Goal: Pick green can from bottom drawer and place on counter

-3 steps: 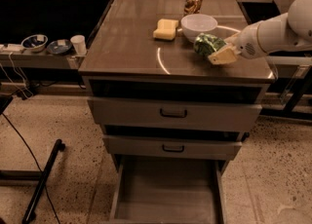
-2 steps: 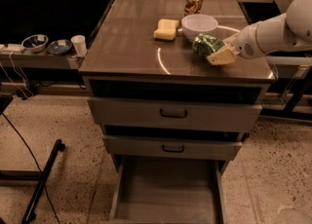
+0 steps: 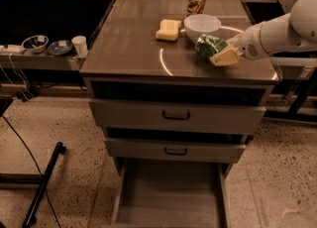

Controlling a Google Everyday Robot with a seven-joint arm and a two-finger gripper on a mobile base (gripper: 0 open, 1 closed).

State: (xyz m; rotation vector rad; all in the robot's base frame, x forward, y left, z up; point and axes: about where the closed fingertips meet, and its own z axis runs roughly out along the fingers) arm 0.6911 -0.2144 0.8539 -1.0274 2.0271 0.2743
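The green can [image 3: 207,45] is at the right side of the counter [image 3: 130,43], just in front of the white bowl, low over or on the surface; I cannot tell which. My gripper [image 3: 216,53] comes in from the right on a white arm and is opening at the green can, with one cream finger [image 3: 226,57] showing on its near side. The bottom drawer [image 3: 168,195] is pulled open at the foot of the cabinet, and its visible floor is bare.
A white bowl [image 3: 202,26], a yellow sponge [image 3: 168,29] and a coppery red can [image 3: 197,1] stand on the counter behind the gripper. The two upper drawers are shut. A side shelf at left holds two bowls [image 3: 34,43] and a cup [image 3: 79,45]. A black stand leg [image 3: 43,185] lies on the floor at left.
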